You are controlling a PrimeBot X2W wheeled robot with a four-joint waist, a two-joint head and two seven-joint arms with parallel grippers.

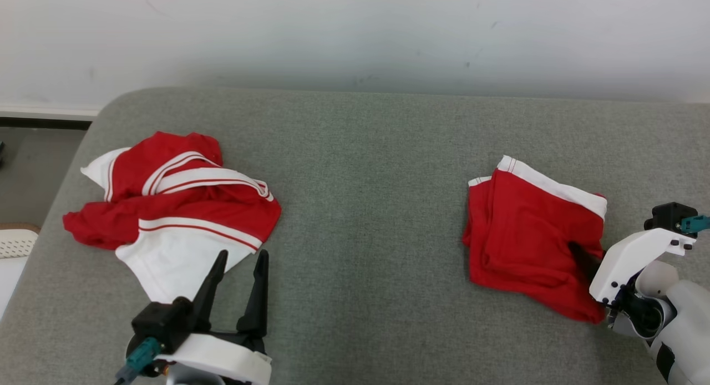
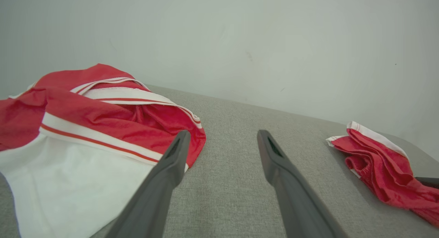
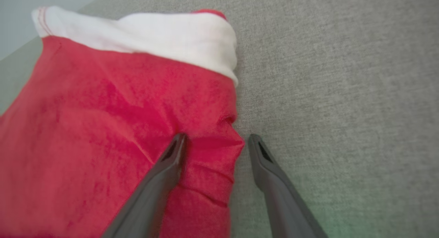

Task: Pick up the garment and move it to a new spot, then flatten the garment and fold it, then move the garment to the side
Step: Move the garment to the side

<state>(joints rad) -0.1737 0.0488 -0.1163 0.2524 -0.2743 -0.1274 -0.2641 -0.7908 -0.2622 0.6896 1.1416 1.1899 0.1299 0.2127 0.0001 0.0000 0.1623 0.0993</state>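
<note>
Straddling one edge of the folded garment (image 1: 527,235) — right gripper (image 3: 216,138) is wide open, gripping nothing; left gripper (image 1: 242,254), also open, sits way farther off.

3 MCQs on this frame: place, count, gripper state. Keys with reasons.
1. Where on the grey fabric surface does the folded red garment with a white band lie?
A. robot's right
B. robot's left
C. off the front edge

2. How many red-and-white garments lie there?
A. one
B. two
C. four

3. How do the right gripper's jaws stand?
A. shut on cloth
B. open, astride the folded garment's edge
C. open, well clear of it

1 A: it sits at the head view's right.
2 B: that one plus the crumpled red-and-white garment by the left gripper.
3 B: one finger over red cloth, one over bare surface.
</note>
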